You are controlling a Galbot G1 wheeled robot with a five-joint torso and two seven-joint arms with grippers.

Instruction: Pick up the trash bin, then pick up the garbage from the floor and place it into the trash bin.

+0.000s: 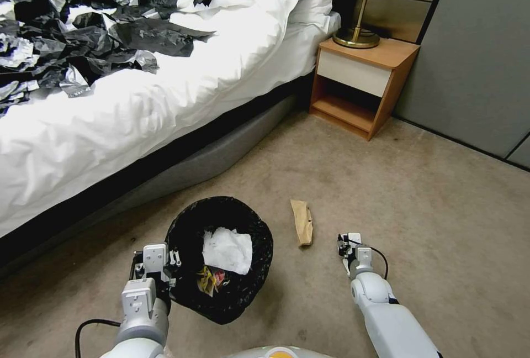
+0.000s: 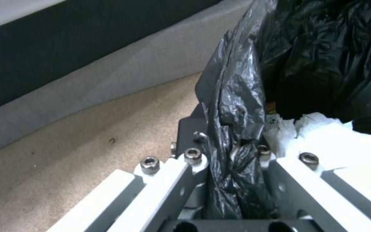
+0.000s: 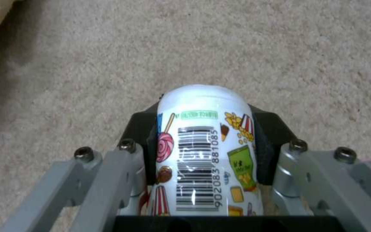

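1. Beige carpet [image 1: 441, 209] runs between a white-sheeted bed [image 1: 138, 104] and a wooden nightstand [image 1: 361, 84] carrying a brass lamp base [image 1: 356, 37].
2. At the robot's left, the trash bin [image 1: 221, 261] has its black liner rim clamped in the left gripper [image 2: 237, 151], one finger outside the rim and one inside.
3. Inside the bin lie a white tissue [image 1: 227, 249] and a yellow wrapper [image 1: 207, 280].
4. Low over the carpet at the right, the right gripper [image 3: 204, 141] is closed on a printed white snack cup [image 3: 204, 145], its dark pads pressed to both sides.
5. The cup looks light and thin-walled with a glossy skin, so a firm squeeze would likely dent it; the mid-body hold seems sound.
6. A brown cardboard scrap [image 1: 302, 221] lies flat between bin and right gripper, probably light and bendable, best pinched at an edge.
7. Black-and-silver plastic sheets [image 1: 72, 26] cover the bed, well apart from the work.
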